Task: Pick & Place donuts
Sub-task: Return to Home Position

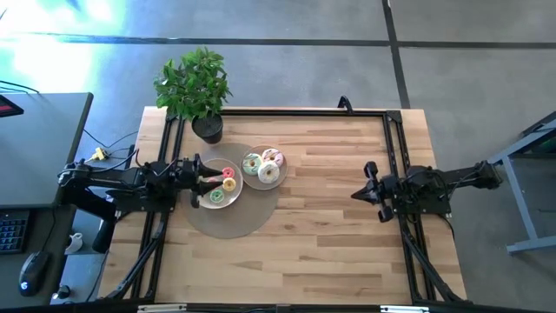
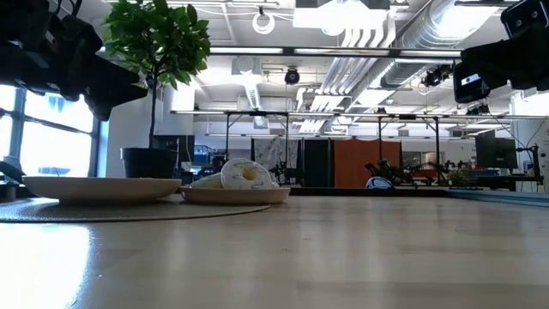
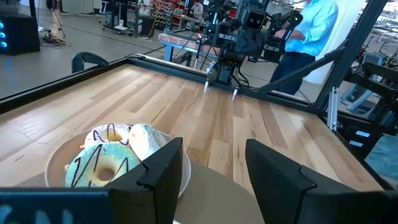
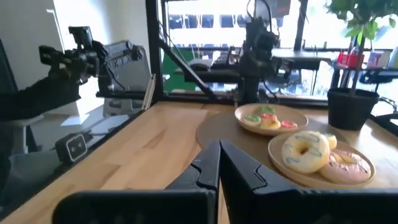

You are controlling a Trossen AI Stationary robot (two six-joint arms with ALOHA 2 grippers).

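Two beige plates stand side by side on a round mat. The near-left plate (image 1: 208, 202) holds several mini donuts (image 1: 228, 183) in pink, yellow and green. The other plate (image 1: 279, 176) carries three larger donuts (image 1: 264, 167): one teal-iced (image 3: 102, 167), one white (image 4: 305, 152), one pink (image 4: 344, 165). My left gripper (image 1: 198, 180) is open and raised above the left rim of the mini-donut plate, touching nothing; its fingers (image 3: 163, 167) frame bare table. My right gripper (image 1: 356, 193) is shut (image 4: 217, 163), held above bare table at the right, far from both plates.
A potted plant (image 1: 195, 87) stands at the table's far edge behind the plates. The round mat (image 1: 230, 217) lies under them. A black frame (image 1: 387, 117) runs along the table's edges. A person in a blue shirt (image 3: 311, 28) stands beyond the right side.
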